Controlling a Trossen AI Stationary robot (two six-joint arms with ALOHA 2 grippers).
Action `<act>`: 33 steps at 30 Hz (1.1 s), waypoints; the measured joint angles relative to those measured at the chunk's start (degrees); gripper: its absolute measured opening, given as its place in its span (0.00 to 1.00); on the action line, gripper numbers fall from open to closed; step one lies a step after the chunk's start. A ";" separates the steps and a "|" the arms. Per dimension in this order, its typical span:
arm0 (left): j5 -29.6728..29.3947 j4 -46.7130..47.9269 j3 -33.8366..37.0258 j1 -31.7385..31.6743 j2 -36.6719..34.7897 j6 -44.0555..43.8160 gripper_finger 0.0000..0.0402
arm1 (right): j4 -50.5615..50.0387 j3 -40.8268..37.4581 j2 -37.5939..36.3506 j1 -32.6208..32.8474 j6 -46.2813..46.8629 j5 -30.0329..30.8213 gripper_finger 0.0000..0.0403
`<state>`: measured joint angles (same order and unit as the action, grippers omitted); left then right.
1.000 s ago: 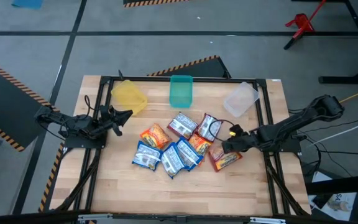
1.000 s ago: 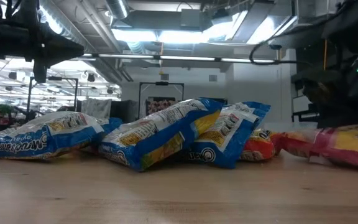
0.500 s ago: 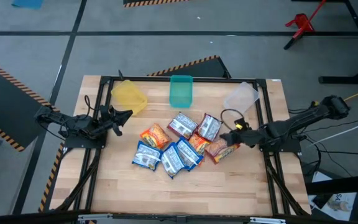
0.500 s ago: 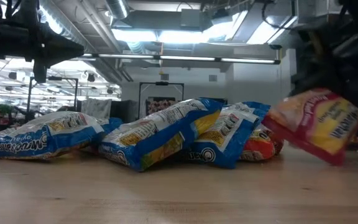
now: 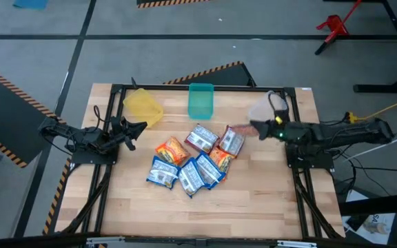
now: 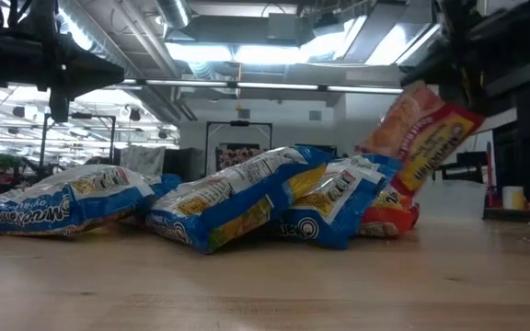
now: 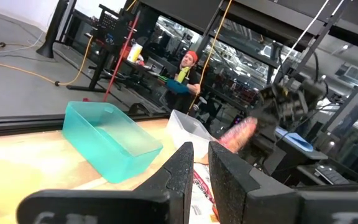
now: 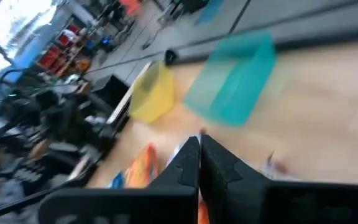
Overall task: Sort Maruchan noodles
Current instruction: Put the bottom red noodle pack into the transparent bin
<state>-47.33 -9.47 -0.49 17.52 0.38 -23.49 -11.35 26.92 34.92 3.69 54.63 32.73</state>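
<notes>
Right end effector (image 5: 253, 129) pinches a red noodle packet (image 6: 419, 131) aloft beside the clear bin (image 5: 266, 108).

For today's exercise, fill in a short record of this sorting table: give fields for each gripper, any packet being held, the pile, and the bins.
right gripper: shut on a red glossy ramen packet, lifted off the table near the clear plastic bin
left gripper: slightly open, empty, waiting at the left side of the wooden table
pile: blue-and-white, orange and silver ramen packets heaped at the table's middle
bins: yellow plastic bin, teal plastic bin and the clear one along the far edge
</notes>
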 joint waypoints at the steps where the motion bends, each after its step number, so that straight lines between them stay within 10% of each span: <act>1: 0.00 0.00 0.00 0.00 0.00 0.00 0.11 | -2.32 1.90 0.13 -1.42 -1.52 0.16 0.00; 11: 0.00 0.70 0.00 0.02 0.00 0.04 0.11 | -20.32 15.62 2.43 -15.79 -11.62 1.56 0.00; 21: 0.00 1.97 0.00 0.00 0.00 0.00 0.11 | -29.11 16.44 4.07 -20.60 -26.72 -10.14 0.04; 33: 0.02 2.23 0.00 0.02 0.00 -0.26 0.11 | -20.76 16.37 20.42 -20.62 -47.15 -17.24 0.81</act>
<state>-47.31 -7.25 -0.49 17.54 0.38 -23.75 -32.11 43.29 55.34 -16.92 7.49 15.49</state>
